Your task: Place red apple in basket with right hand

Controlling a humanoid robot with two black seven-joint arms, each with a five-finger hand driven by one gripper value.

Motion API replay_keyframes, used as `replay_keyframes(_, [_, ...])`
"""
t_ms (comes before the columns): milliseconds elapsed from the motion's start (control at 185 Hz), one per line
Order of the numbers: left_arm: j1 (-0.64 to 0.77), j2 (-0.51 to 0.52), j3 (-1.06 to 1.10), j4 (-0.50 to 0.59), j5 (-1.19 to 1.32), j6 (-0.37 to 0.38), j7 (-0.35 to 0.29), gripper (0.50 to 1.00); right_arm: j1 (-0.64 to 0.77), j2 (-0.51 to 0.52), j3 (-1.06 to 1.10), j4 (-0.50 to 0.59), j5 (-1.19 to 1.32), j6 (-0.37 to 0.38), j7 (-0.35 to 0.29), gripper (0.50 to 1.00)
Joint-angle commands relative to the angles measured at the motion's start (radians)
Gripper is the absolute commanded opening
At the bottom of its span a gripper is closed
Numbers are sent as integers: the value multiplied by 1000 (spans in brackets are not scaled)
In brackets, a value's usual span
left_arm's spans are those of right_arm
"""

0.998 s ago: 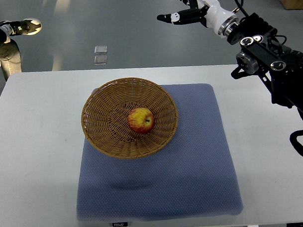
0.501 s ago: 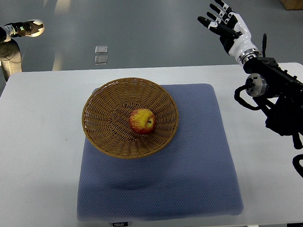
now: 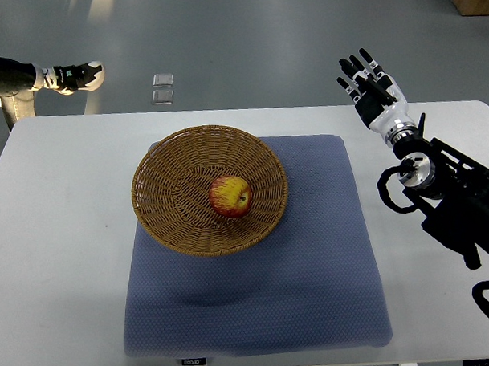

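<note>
A red and yellow apple (image 3: 229, 196) lies in the middle of the round wicker basket (image 3: 169, 162). The basket stands on the back left part of a blue cushion. My right hand (image 3: 368, 83) hovers over the table's back edge, well to the right of the basket. Its fingers (image 3: 353, 69) are spread and hold nothing. The black right arm (image 3: 449, 198) runs in from the right edge. No left arm shows.
The blue cushion (image 3: 306, 265) covers the middle of the white table (image 3: 57, 249). A person's leg and shoe (image 3: 67, 74) show on the floor at the upper left. Two small square floor tiles (image 3: 162, 88) lie behind the table.
My right hand has swung from beyond the table's back edge down and to the right, turning until the fingers point away from me. The apple and basket have not moved. The person's foot shifted right.
</note>
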Motion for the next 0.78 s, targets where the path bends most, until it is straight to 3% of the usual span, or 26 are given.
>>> replay_keyframes(0, [0, 0, 0, 0, 0, 1, 0, 1000, -8, 0, 2, 0, 0, 9, 3, 921])
replay_keyframes(140, [0, 0, 0, 0, 0, 1, 0, 1000, -19, 0, 0, -2, -1, 11, 18, 921])
replay_keyframes(351, [0, 0, 0, 0, 0, -1, 0, 1000, -60, 2, 0, -2, 0, 9, 95, 921])
replay_keyframes(777, [0, 0, 0, 0, 0, -1, 0, 1000, -68, 0, 2, -5, 0, -7, 97, 921])
